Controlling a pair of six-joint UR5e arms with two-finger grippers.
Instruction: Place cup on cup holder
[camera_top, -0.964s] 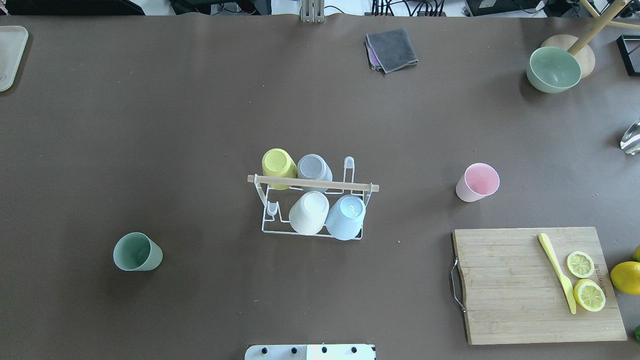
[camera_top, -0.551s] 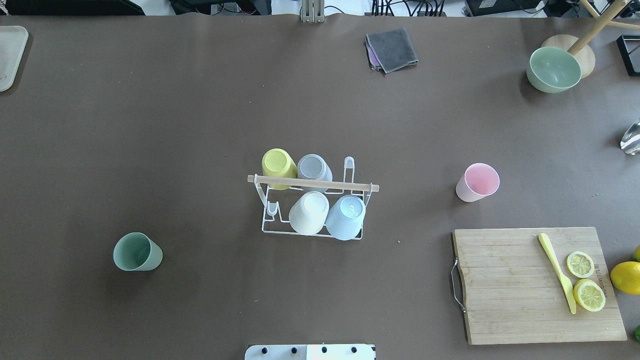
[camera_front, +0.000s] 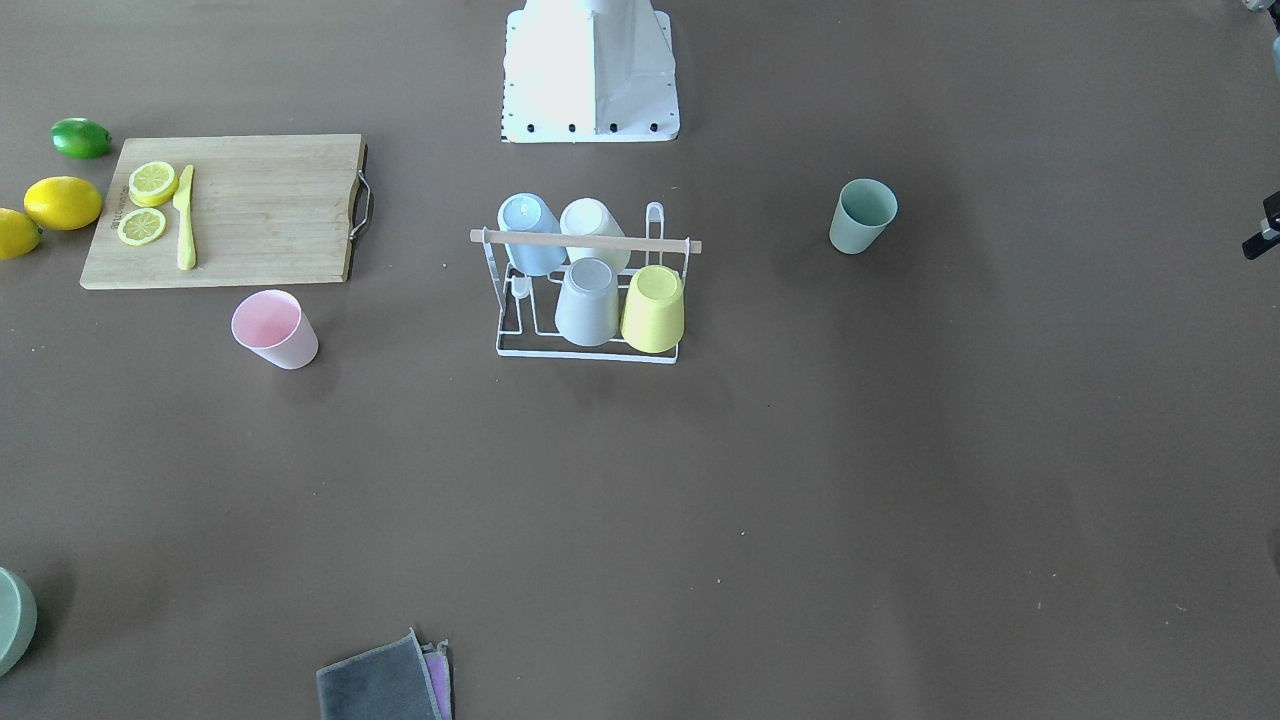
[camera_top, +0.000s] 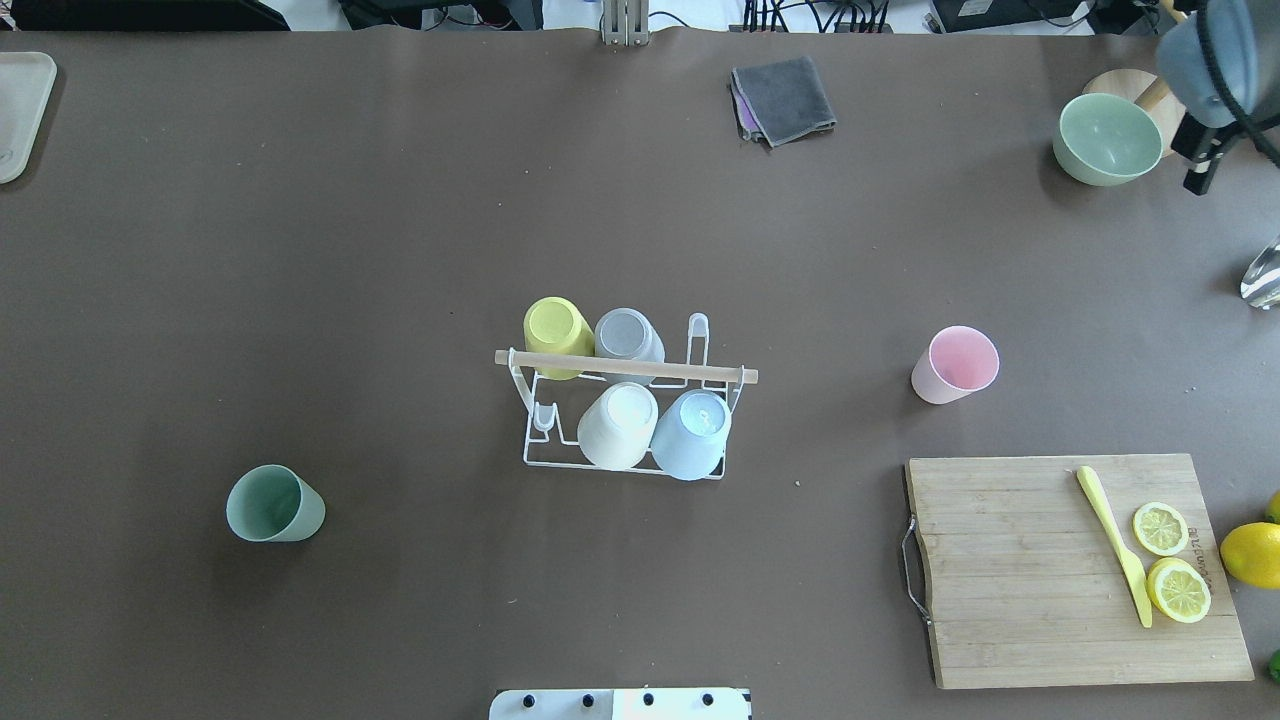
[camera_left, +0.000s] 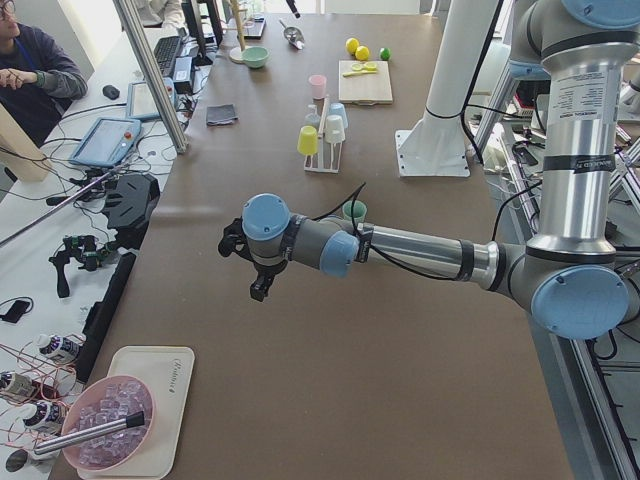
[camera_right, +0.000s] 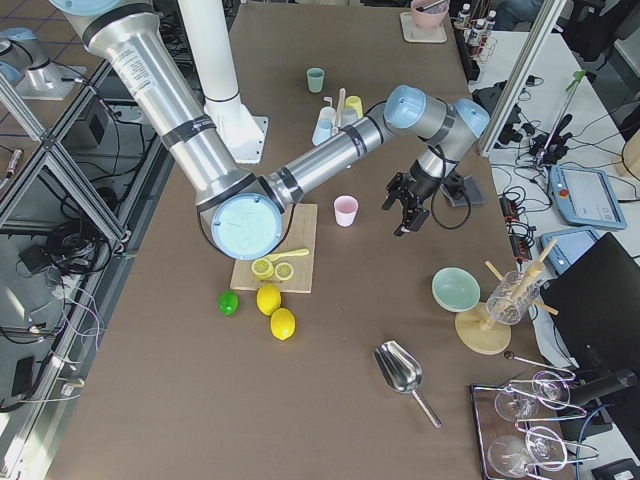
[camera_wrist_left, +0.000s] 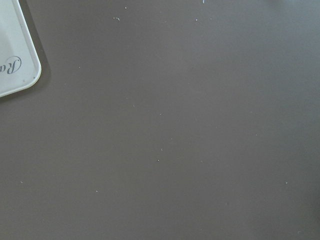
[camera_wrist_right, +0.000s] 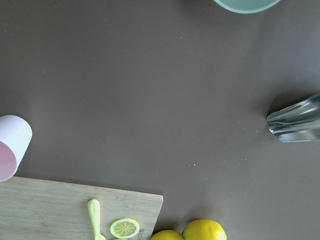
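The cup holder (camera_top: 625, 367), a white wire rack with a wooden bar on top, stands mid-table with several cups upside down on its prongs. Two prongs are bare. A pink cup (camera_top: 955, 365) stands upright to its right, also seen at the left edge of the right wrist view (camera_wrist_right: 12, 145). A green cup (camera_top: 275, 503) stands upright to the rack's left. My right gripper (camera_top: 1200, 165) hangs over the far right corner, beyond the pink cup. My left gripper (camera_left: 258, 285) hovers over bare table far left of the green cup. Both are open.
A cutting board (camera_top: 1020, 570) with lemon slices and a yellow knife lies front right, with whole lemons (camera_top: 1250, 555) beside it. A green bowl (camera_top: 1107, 138), a metal scoop (camera_wrist_right: 295, 120) and a grey cloth (camera_top: 783, 98) sit at the back. A white tray (camera_wrist_left: 15, 55) is far left.
My right arm's wrist and gripper have come into the overhead view at the top right corner. Cups and rack have not moved.
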